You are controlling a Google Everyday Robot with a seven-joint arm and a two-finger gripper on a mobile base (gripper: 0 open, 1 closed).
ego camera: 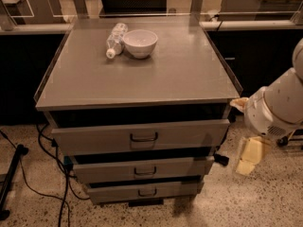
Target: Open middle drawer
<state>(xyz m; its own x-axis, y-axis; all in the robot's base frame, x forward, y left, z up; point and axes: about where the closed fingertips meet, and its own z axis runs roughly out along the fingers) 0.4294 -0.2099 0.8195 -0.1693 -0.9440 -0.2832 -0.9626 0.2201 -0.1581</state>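
A grey metal cabinet has three drawers. The middle drawer has a flat grey front with a small dark loop handle at its centre. It sits between the taller top drawer and the narrow bottom drawer. All three fronts stick out slightly in steps. My gripper hangs at the right of the cabinet, beside the top drawer's right end and a little apart from it. Its pale yellow fingers point down. The white arm comes in from the right edge.
A white bowl and a lying plastic bottle sit on the cabinet top. Black cables run on the speckled floor at the left. A dark knob juts from the cabinet's right side. Counters stand behind.
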